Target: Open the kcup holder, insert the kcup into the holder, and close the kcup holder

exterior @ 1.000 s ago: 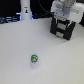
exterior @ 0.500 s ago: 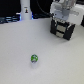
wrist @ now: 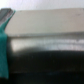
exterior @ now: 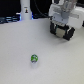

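Jaws spread apart and empty on the white robot arm's gripper [exterior: 63,33], two dark fingers [exterior: 56,32] hanging down with clear daylight between them, up in the far corner on the exterior view's right. They hover just above the pale white desk [exterior: 20,47], nothing caught between them. Down on the desk, well apart from the gripper and nearer the camera, sits the tiny round kcup with its green top and whitish sides [exterior: 34,59], alone on the open surface, a small shadow under it. At the back, toward the exterior view's left, a tall white bottle-shaped object [exterior: 25,10] stands with a blue glow around its base. Over to the wrist view: very blurred, a teal-edged finger [wrist: 4,40] down one side, and a broad dark body with a shiny grey upper edge [wrist: 47,50] filling most of the shot; I can't tell what that is
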Controlling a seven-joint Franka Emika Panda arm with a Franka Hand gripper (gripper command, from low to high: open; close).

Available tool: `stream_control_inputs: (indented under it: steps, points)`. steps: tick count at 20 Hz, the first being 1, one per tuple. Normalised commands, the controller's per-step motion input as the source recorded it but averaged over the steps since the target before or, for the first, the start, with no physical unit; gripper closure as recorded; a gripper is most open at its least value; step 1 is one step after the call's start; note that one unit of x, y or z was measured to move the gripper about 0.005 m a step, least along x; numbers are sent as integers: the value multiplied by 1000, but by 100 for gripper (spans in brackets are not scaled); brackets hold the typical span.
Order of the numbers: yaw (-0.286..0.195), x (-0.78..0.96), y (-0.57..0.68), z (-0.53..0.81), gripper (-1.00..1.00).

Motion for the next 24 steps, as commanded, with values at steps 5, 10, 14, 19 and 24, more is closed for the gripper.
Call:
stream_control_inputs:
  steps: [5,10,14,19,24]
  points:
    - [-11,966,-212,211,100]
    - [-8,925,-253,221,100]
    - [-4,911,-291,174,100]
    - [-8,897,-321,144,100]
    - [-17,845,-338,136,100]
